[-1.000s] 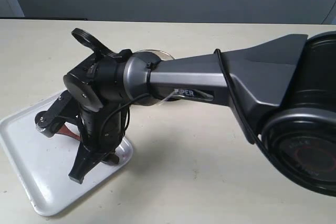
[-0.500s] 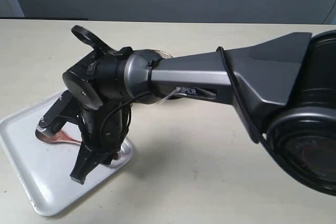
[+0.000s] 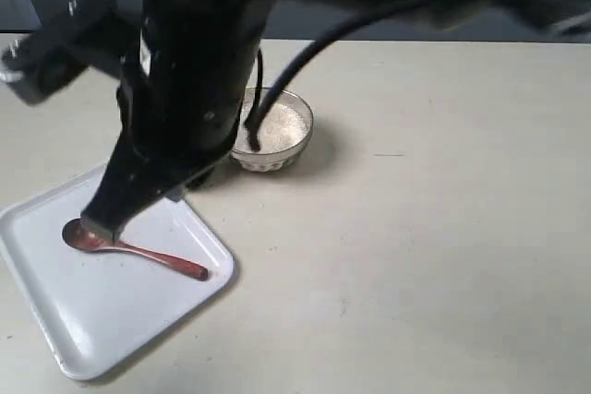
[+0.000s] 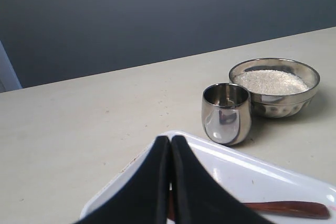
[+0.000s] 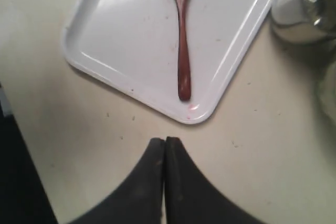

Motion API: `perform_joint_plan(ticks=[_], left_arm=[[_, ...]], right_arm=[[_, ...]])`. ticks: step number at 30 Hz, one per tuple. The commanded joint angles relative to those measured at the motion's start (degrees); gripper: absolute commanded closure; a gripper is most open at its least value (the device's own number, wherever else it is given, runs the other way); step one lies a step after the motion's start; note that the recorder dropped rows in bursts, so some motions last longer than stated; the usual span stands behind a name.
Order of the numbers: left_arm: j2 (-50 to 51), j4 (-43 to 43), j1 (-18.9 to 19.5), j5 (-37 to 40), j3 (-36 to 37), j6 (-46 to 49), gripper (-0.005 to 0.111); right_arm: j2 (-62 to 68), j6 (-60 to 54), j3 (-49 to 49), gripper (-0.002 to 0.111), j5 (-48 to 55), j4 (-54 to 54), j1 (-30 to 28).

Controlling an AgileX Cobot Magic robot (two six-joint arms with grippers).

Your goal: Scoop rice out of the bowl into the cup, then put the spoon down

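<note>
A pale beige table [image 3: 443, 256] runs back to a dark wall [image 4: 157, 14]. On it a white tray [image 3: 83, 320] carries the spoon [image 3: 138, 251], which lies flat and free of me. The bowl [image 4: 274, 85] with its heap of rice [image 4: 270, 81] stands beyond the tray, and the cup [image 4: 226, 114] is just beside it, between bowl and tray.

Both my grippers are clenched on nothing. The left gripper [image 4: 169, 139] is held well above the table, pointing sideways, and the right gripper [image 5: 164, 141] is above bare table just off the tray's corner.

I judge the setting-down done, so the task looks finished, though I cannot tell whether the cup holds rice. The next move calls only for drawing clear without nudging tray or cup.

The spoon's long axis runs across the tray. Its oval bowl lies toward the tray's left in the exterior view, and its handle end points at the corner nearest my right gripper.
</note>
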Motion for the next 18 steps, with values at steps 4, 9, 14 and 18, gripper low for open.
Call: perform_joint_plan(ticks=[4,9,14,18], left_arm=[[-0.2,-0.1,-0.3,-0.9,-0.1,-0.2,0.106],[-0.2,-0.1,-0.3,-0.9,-0.1,-0.2,0.106],[-0.2,-0.1,-0.3,-0.9,-0.1,-0.2,0.106],[-0.2,-0.1,-0.3,-0.9,-0.1,-0.2,0.106]], right_arm=[[-17.1,0.9,-0.2,0.108,2.4,0.2,0.1],[-24.2,0.9,-0.2,0.108,-1.6,0.2,0.1],[-27.7,1.2,-0.1,0.108,-2.2,-4.4,0.1],[-27.7,9.8,0.1,0.108,-0.8,-14.4,-0.2]])
